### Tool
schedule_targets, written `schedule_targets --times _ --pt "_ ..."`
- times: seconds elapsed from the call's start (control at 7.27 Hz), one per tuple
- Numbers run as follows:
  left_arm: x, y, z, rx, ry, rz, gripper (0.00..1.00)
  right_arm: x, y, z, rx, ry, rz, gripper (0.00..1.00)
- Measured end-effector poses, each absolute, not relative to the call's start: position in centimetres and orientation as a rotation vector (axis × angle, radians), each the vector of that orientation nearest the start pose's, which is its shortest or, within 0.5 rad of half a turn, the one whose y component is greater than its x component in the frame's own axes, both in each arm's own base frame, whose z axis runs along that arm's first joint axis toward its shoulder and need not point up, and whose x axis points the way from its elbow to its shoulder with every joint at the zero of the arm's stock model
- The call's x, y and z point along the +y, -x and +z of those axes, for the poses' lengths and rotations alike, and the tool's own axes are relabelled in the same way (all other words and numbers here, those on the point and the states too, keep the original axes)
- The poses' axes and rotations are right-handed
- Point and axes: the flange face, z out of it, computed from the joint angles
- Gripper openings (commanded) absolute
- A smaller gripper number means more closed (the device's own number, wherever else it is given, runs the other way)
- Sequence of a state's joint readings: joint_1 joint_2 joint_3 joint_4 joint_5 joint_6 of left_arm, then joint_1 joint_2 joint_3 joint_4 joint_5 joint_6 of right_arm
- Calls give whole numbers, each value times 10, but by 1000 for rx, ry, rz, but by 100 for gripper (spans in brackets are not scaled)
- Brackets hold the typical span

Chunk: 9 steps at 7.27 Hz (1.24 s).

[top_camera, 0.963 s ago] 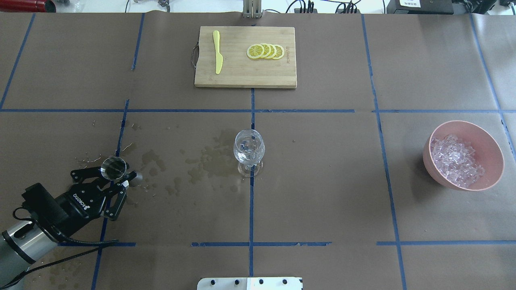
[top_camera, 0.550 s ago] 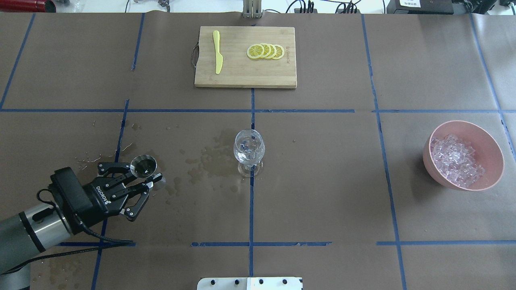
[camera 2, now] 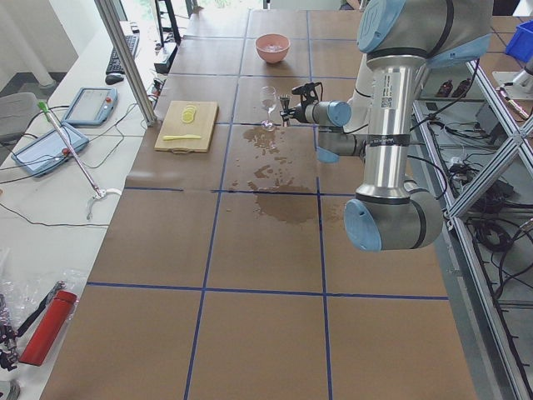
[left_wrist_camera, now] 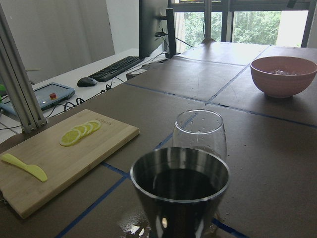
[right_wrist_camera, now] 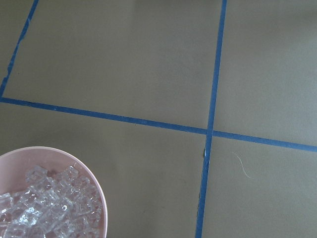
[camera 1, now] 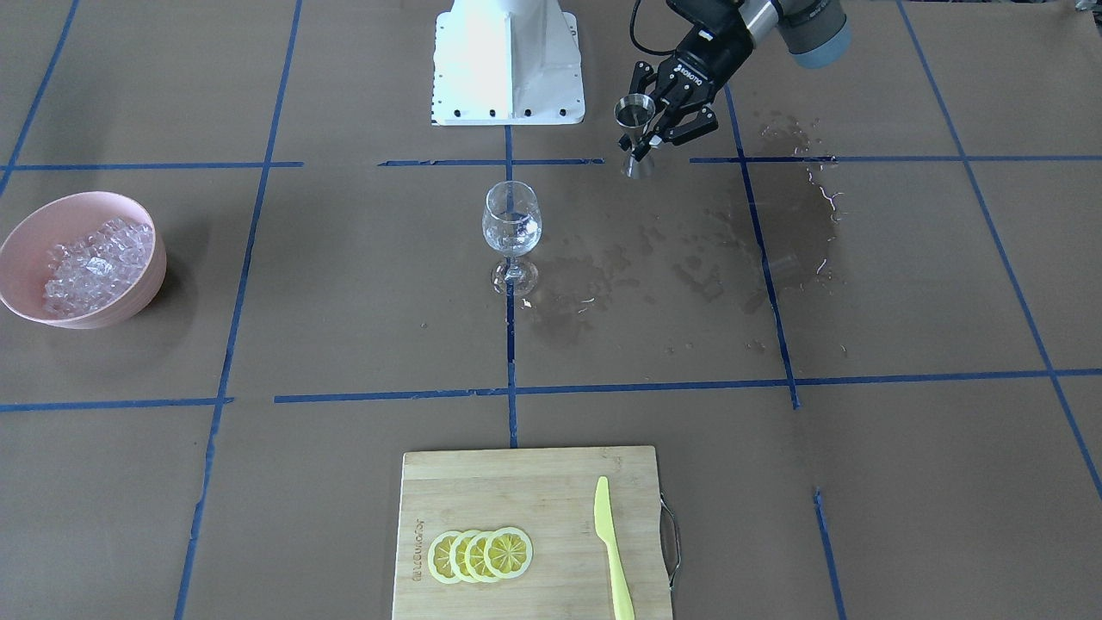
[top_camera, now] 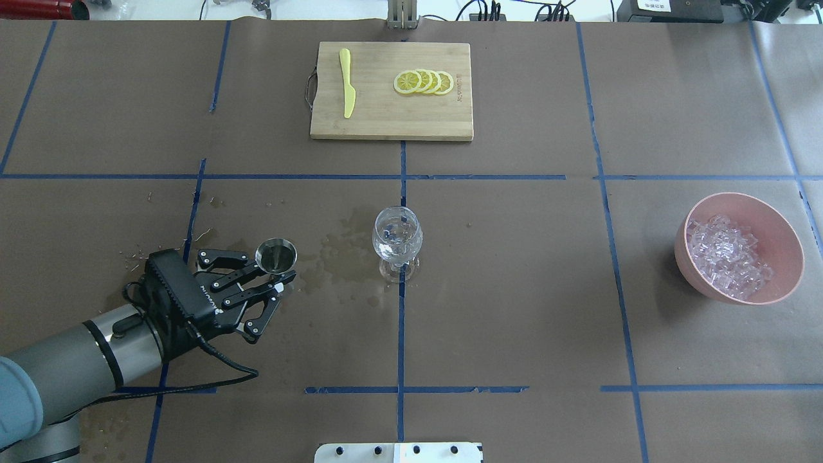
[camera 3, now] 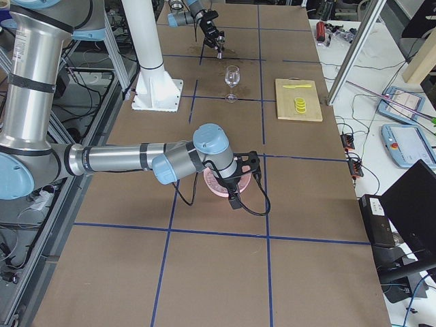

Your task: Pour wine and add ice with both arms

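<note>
Nearest the robot, the left claw (top_camera: 278, 272) grips a steel jigger (top_camera: 276, 255), upright above the wet tabletop (top_camera: 514, 289), with the wine (left_wrist_camera: 181, 184) inside it. Near it stands the wine glass (top_camera: 397, 238). The right claw (camera 3: 236, 187) hovers over the pink bowl (top_camera: 787, 231) of ice (top_camera: 730, 257); the claw is wide open. Farthest lies the cutting board (top_camera: 386, 119)

right gripper (camera 3: 236, 185): seen in 1 side view only, finger gap wide. pink bowl (right_wrist_camera: 98, 197): cut by wrist view's lower-left corner. jigger (left_wrist_camera: 181, 203): base cut by bottom edge; hides wine glass (left_wrist_camera: 199, 130) stem.
</note>
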State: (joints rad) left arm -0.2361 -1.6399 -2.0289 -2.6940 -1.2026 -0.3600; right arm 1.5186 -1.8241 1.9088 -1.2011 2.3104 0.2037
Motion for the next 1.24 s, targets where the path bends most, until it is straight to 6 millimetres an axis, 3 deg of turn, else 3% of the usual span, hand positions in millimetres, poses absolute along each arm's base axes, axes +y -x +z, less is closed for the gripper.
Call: schedule_targets --times 0.41,0.83,1.24 --pt "-284 -440 229 1002 -1196 446 0 -409 -45 564 -775 -335 -26 100" --pt "-313 -455 197 928 -1065 534 0 -409 -45 566 -774 -331 -23 100" --pt "-323 -467 173 833 -984 570 0 -409 -45 568 -774 -328 -23 100"
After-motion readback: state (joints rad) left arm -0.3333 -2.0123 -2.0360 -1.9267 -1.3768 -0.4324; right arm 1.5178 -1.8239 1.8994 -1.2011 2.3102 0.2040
